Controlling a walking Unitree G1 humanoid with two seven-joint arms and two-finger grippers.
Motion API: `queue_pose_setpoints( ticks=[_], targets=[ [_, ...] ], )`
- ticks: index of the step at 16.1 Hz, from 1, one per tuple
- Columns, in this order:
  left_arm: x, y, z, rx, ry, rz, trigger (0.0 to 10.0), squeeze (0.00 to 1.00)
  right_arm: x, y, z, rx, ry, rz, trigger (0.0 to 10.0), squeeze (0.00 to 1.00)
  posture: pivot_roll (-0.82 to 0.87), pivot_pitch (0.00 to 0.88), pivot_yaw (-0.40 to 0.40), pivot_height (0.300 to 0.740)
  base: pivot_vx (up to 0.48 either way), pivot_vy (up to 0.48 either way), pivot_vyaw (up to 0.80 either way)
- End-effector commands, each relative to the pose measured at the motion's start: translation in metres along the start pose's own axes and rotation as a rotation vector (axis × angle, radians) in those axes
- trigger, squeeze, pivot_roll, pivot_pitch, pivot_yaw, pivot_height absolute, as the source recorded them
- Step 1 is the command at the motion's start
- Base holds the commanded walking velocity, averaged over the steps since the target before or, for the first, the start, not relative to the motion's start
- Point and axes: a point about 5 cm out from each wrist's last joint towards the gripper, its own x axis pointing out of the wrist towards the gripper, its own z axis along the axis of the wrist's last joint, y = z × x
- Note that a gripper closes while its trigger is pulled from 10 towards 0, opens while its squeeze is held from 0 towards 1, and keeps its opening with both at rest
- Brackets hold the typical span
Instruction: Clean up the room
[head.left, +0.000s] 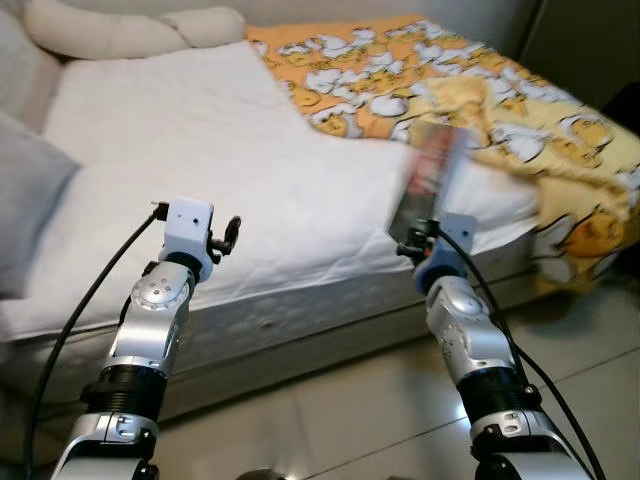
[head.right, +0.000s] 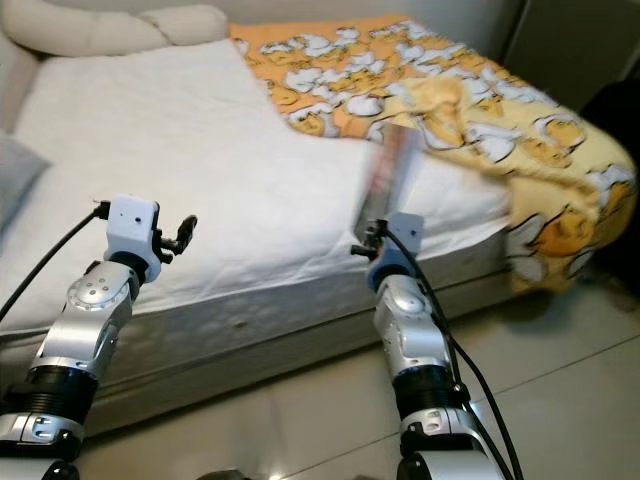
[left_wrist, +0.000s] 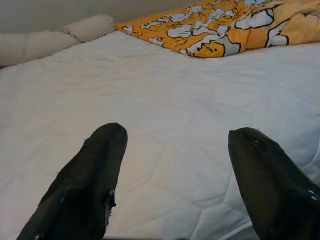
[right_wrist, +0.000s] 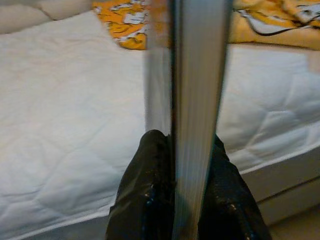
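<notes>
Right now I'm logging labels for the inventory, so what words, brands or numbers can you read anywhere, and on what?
None can be read.
Flat thing clamped upright in the right gripper: its face is motion-blurred, with reddish and grey smears, any print unreadable.
Orange blanket on the bed: cartoon pattern, no legible words.
Left gripper, jaws open over the sheet: no markings legible.
</notes>
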Motion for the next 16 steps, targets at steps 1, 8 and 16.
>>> queue_pose_setpoints(
  ticks=[1,8,16],
  targets=[
    [0.002,-0.0058,0.003,0.012,-0.008,-0.023,10.0,0.0,0.0011,-0.007,0.0127,0.001,-0.053,-0.025,10.0,0.0,-0.01,0.0,0.008,0.74,0.0,0.401,0.0],
    [0.0026,-0.0063,0.0033,0.005,-0.018,-0.019,10.0,0.0,0.0013,-0.0058,0.0139,-0.002,-0.058,-0.015,10.0,0.0,-0.01,0.0,0.006,0.74,0.0,0.284,0.0],
    [0.0009,-0.0022,0.0058,-0.018,-0.042,0.005,10.0,0.0,0.0006,-0.0062,0.0111,-0.051,-0.062,-0.016,10.0,0.0,0.0,0.0,-0.003,0.74,0.0,0.0,0.0]
  ],
)
